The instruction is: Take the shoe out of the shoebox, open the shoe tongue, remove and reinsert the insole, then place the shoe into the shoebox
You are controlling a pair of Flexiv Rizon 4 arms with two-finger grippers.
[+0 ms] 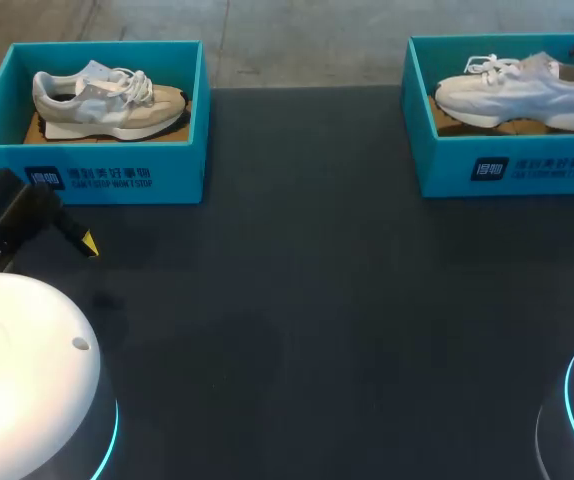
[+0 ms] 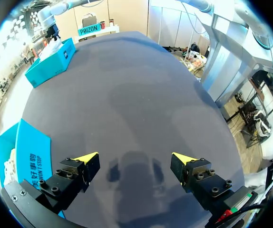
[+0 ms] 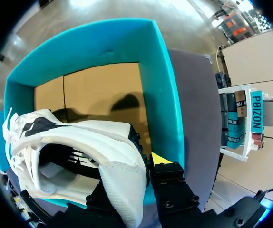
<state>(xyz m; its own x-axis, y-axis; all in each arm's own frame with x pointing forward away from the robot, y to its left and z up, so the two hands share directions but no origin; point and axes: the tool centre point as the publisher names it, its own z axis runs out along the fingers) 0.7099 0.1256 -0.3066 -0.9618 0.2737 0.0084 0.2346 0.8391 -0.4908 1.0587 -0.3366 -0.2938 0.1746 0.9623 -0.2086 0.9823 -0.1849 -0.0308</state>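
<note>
**sneakerfan:** Two boxes, a shoe in each, so why's only one arm busy?

**benchwatcher:** Right claw (image 3: 143,162) is clamped on the heel of the white shoe (image 3: 79,137), which sits in the right box (image 1: 507,170). Looks like the put-back grip to me. Left claw (image 2: 135,157) hangs wide open over bare bench (image 1: 317,300) near the left box (image 1: 117,175), holding nothing. Probably waiting while the shoe goes back in.

Left shoe (image 1: 107,100) lies in left shoebox (image 1: 107,182), right shoe (image 1: 517,95) in right shoebox (image 1: 537,168).
</note>
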